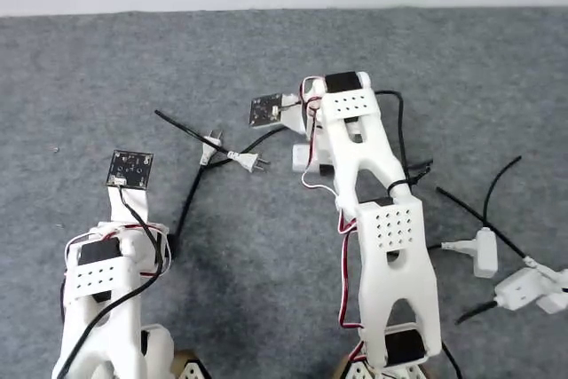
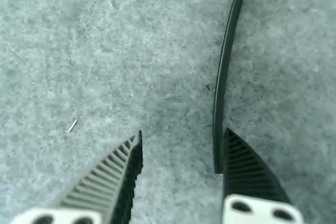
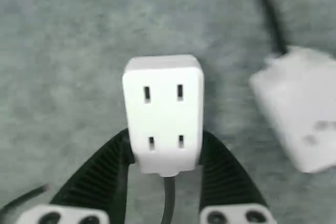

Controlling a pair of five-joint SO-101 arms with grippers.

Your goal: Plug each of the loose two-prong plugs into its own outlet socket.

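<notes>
Two right fingers clamp a white outlet socket at its cord end, centre of the counter. Left fingers stand apart, a black cable beside one. Loose plugs lie just left of the socket.
</notes>
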